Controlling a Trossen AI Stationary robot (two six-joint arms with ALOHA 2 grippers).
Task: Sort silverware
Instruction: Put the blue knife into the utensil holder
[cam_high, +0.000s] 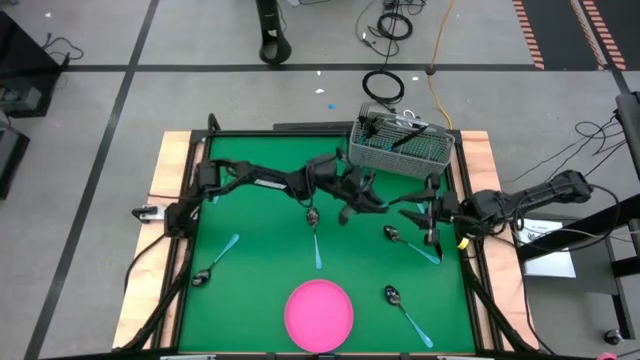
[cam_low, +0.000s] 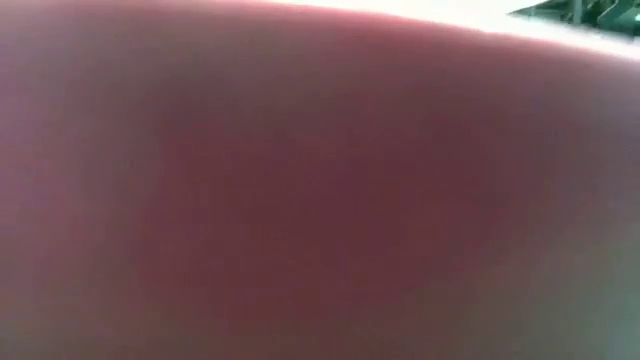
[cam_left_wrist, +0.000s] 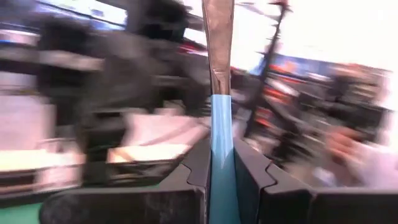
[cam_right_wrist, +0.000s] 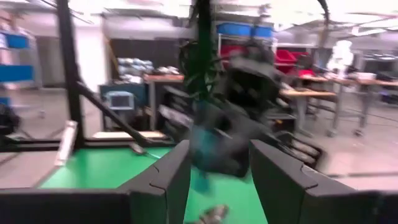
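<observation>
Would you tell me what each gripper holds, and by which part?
Left gripper: a utensil, clamped by its light-blue handle. Right gripper: open, holding nothing.

Both arms crowd the mat's far centre before the wire basket (cam_high: 402, 142). Scattered silverware (cam_high: 316, 240) and the pink plate (cam_high: 319, 313) obstruct the middle and near centre; the near-left corner stays passable.

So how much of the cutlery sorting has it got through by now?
Some utensils already stand in the grey wire-mesh basket. The left gripper has its jaws shut on a blue-handled metal utensil; the right gripper is open near the basket. About five blue-handled spoons still lie on the green mat.
</observation>
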